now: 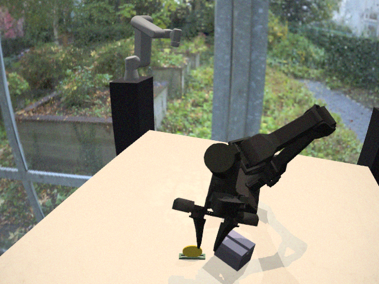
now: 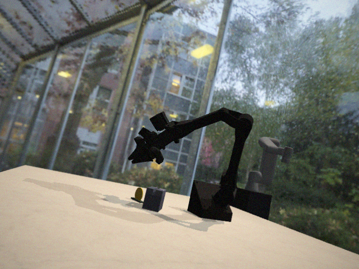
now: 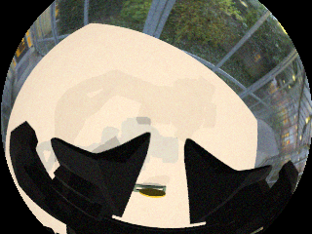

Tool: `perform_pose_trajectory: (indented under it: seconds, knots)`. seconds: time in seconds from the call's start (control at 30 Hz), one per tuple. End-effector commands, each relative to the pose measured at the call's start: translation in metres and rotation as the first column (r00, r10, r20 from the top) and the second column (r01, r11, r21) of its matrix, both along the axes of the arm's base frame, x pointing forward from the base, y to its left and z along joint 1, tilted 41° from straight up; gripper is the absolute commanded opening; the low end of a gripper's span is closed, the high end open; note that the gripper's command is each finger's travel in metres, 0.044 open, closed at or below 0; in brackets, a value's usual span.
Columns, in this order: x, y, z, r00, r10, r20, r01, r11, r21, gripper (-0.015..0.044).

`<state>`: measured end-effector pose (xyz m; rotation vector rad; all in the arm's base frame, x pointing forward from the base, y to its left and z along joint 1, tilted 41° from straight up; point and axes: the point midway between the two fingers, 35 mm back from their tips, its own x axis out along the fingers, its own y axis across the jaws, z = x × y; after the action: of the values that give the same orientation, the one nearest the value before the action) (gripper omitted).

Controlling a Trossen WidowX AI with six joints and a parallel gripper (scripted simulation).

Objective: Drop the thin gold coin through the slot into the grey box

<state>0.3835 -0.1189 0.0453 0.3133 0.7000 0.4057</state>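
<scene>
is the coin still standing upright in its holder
Yes. The gold coin stands on edge in the green holder, untouched; the open tool hangs well above it.

Three cameras, one table (image 1: 92, 213).
Top: high, angled down. Exterior: low, far, sideways. Wrist: close, downward. All share the coin (image 1: 192, 251).
</scene>
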Motion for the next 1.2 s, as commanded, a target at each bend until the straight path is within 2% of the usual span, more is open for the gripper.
perform_pose_trajectory:
  seconds: [0.0,0.17,0.37,0.67,1.17]
  knots:
    - [-0.010,-0.021,-0.037,0.886,0.457,-0.070,-0.449,0.814,-0.368,0.0161]
    - [-0.020,-0.023,-0.047,0.748,0.655,-0.103,-0.622,0.639,-0.451,0.0161]
    - [-0.035,-0.025,-0.053,0.506,0.854,-0.121,-0.769,0.384,-0.511,0.0161]
    - [-0.058,-0.026,-0.052,0.059,0.996,-0.069,-0.793,0.005,-0.609,0.0161]
    - [-0.059,-0.026,-0.052,0.037,0.997,-0.065,-0.789,-0.011,-0.615,0.0161]
